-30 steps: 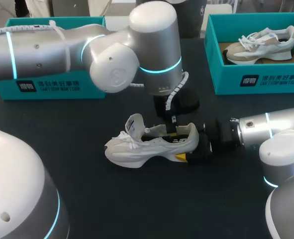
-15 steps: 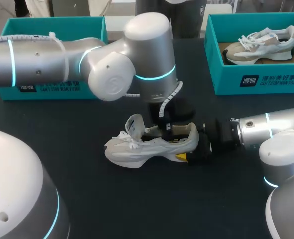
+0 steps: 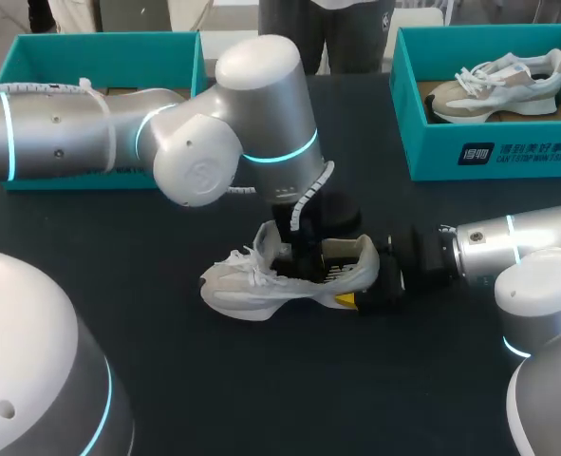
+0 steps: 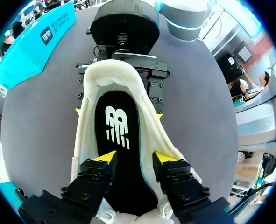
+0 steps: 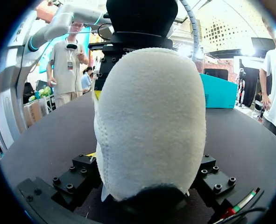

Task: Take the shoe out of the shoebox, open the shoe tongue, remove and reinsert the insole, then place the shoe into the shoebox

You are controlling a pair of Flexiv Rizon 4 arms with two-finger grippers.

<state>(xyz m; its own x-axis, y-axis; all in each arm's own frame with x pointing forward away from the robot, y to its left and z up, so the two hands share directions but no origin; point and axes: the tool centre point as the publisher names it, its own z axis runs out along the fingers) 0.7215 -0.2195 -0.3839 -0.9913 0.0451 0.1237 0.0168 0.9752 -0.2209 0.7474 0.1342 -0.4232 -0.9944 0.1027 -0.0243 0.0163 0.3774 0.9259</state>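
A white shoe (image 3: pixel 280 282) lies on its sole in the middle of the dark table, toe to the left, tongue (image 3: pixel 266 239) pulled up. My left gripper (image 4: pixel 134 158) reaches down into the shoe's mouth, open, its yellow tips just above the black insole (image 4: pixel 116 126), which lies flat inside the shoe. My right gripper (image 3: pixel 370 285) comes in from the right, its fingers pressed on both sides of the heel (image 5: pixel 152 116). The teal shoebox (image 3: pixel 100 57) stands at the far left, partly hidden by my left arm.
A second teal shoebox (image 3: pixel 494 157) at the far right holds another white and beige shoe (image 3: pixel 494 87). Bare dark table lies in front of the shoe and between the two boxes.
My left arm has shifted left and lowered into the shoe. Its gripper, shut a moment ago, has opened over the insole. The right arm and the shoe have stayed put.
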